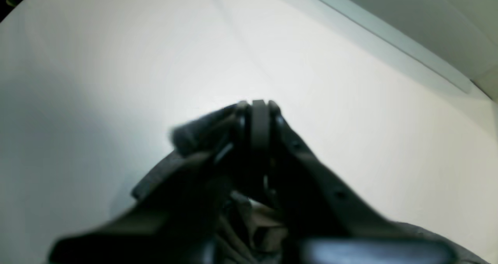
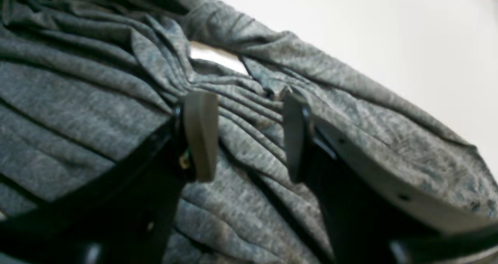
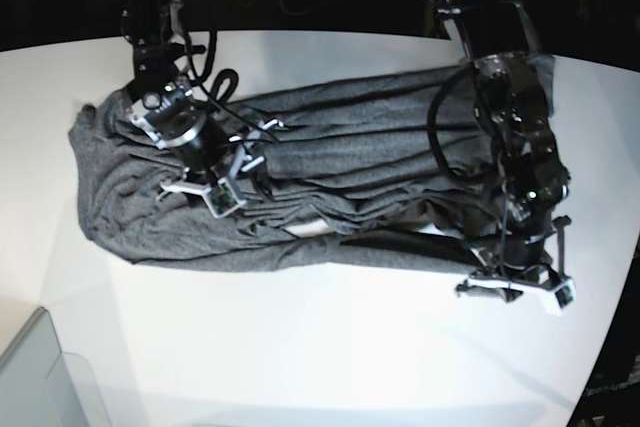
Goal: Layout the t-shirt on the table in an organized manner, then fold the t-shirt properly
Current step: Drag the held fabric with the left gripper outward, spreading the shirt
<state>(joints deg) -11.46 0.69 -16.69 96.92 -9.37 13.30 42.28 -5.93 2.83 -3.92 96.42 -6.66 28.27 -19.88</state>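
left gripper (image 1: 260,118) fingers pressed together, pinching dark fold of t-shirt (image 3: 330,177) at its edge, above white tabletop (image 3: 300,347). t-shirt lies bunched lengthwise across tabletop, heavily wrinkled. right gripper (image 2: 249,135) hovers well above rumpled middle of cloth, fingers (image 2: 200,135) spread apart, nothing between them. translucent grey bin (image 3: 30,377) at tabletop corner.

One t-shirt (image 3: 330,162), one table (image 3: 300,347), two robot arms: one at nine o'clock (image 3: 165,77), one at three o'clock (image 3: 515,117). One translucent bin corner (image 3: 35,377) at seven o'clock.
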